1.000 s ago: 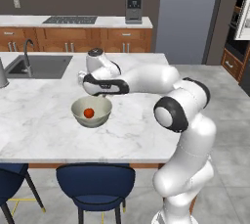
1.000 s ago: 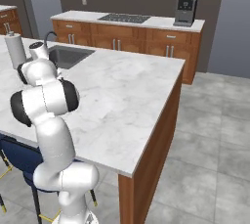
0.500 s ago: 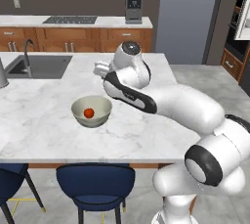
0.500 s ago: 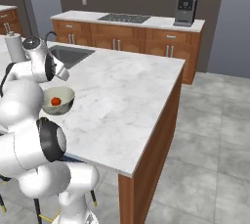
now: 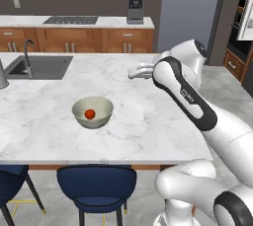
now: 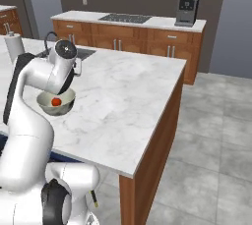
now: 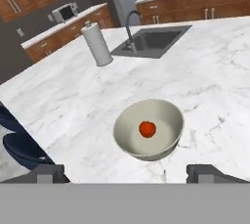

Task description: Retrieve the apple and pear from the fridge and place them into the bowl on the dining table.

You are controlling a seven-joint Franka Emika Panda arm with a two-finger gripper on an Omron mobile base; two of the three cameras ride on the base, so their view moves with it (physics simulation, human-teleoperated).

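Observation:
The red apple lies inside the off-white bowl on the marble dining table. The right base view shows the apple in the bowl beside my arm. My gripper hovers over the table, to the right of the bowl and further back, open with nothing in it. In the hand view, its fingertips stand wide apart below the bowl and apple. A grey wall rises behind the table. The pear is out of view.
A sink with a faucet is set into the table's left part, and a paper towel roll stands near it. Blue stools line the near edge. The back counter carries a stovetop and a coffee machine.
My hand has swung from just above the bowl to the right, away from it, still open. The apple has stayed in the bowl.

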